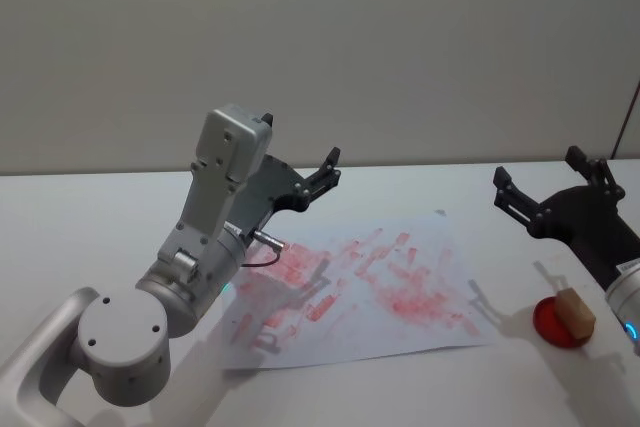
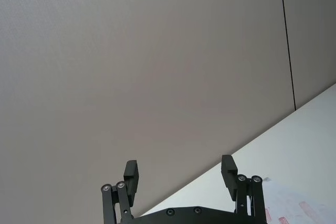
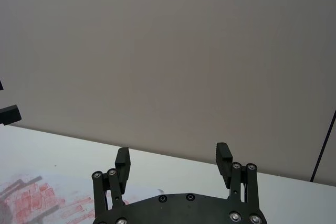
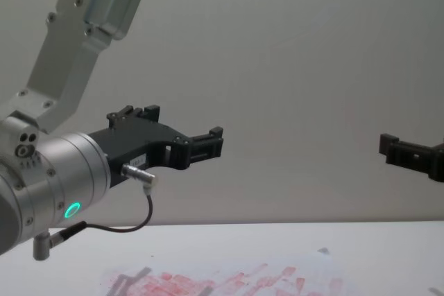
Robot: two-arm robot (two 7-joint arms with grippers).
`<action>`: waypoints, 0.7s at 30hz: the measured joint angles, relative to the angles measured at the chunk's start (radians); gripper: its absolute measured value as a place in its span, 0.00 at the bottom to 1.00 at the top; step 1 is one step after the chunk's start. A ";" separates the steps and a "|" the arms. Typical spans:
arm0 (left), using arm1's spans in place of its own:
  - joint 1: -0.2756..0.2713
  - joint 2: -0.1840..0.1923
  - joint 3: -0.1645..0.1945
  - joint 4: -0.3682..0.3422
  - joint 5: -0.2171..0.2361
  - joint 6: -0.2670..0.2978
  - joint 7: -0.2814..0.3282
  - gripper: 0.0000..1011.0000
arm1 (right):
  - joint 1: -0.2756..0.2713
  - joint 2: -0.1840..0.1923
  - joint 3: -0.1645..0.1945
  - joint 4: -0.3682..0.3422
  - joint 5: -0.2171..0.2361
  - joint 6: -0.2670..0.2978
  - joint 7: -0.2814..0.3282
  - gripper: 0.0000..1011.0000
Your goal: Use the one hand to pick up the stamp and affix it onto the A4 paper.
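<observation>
Right gripper [image 1: 548, 185]: raised over right side of bench [image 1: 100, 207], jaws wide, holding nothing. Stamp [image 1: 573, 311]: sits on red ink pad [image 1: 552, 329], below right gripper and apart from it, just beside right edge of A4 paper [image 1: 400, 337]. Paper flat mid-bench, smeared with red prints. Left gripper [image 2: 179, 167]: raised over paper's left part, jaws wide, empty; green ring [image 4: 71, 209] lit on wrist.

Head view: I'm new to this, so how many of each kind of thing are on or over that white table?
grippers: 2 (left gripper, right gripper, both open)
A4 paper: 1
stamp: 1
red round pad under the stamp: 1
Total: 5
</observation>
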 joint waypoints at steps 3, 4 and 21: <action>0.000 0.000 0.000 0.000 0.000 0.000 0.000 0.99 | 0.000 0.000 0.000 0.000 0.000 0.000 0.000 0.99; 0.000 0.000 0.000 0.000 0.000 0.000 0.000 0.99 | -0.001 0.002 0.001 -0.001 0.000 0.000 0.000 0.99; 0.000 0.000 0.000 0.000 0.000 0.000 0.000 0.99 | -0.105 0.059 0.028 -0.087 0.003 0.050 -0.094 0.99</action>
